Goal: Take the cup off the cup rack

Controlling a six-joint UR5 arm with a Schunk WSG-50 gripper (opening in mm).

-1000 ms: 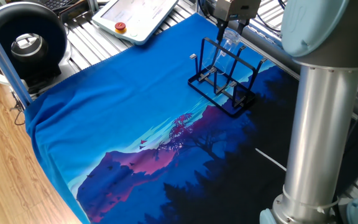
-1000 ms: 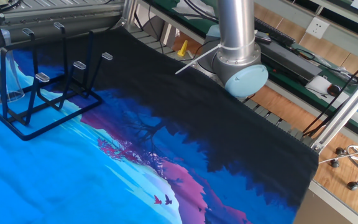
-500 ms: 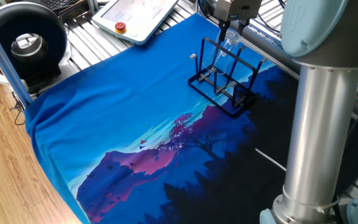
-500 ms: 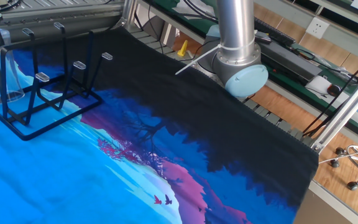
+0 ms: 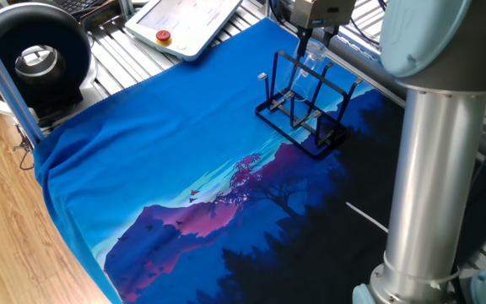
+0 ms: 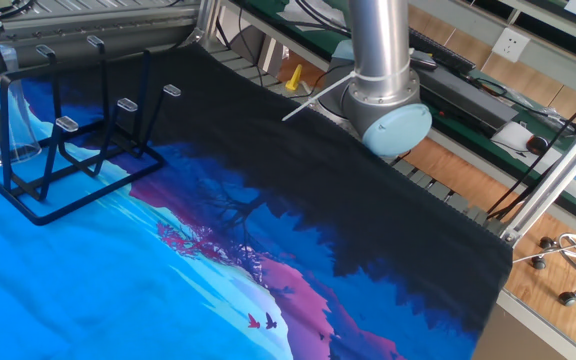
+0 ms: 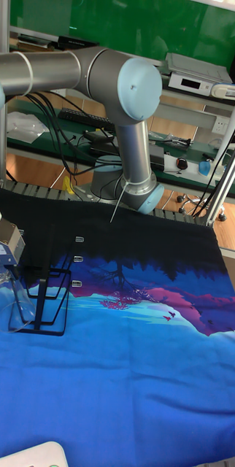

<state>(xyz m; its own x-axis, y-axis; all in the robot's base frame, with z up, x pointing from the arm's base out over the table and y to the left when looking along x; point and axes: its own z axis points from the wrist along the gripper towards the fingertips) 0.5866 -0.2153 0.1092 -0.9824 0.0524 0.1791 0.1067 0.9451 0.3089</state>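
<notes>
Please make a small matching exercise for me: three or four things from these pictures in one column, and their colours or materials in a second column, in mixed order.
Things:
1. the cup
2. the cup rack
3. the cloth
4. the button

Descriptions:
A. black wire
B. red
C. clear, see-through
D. blue, with a mountain picture

Pairs: 1-C, 2-A, 3-D, 4-B
</notes>
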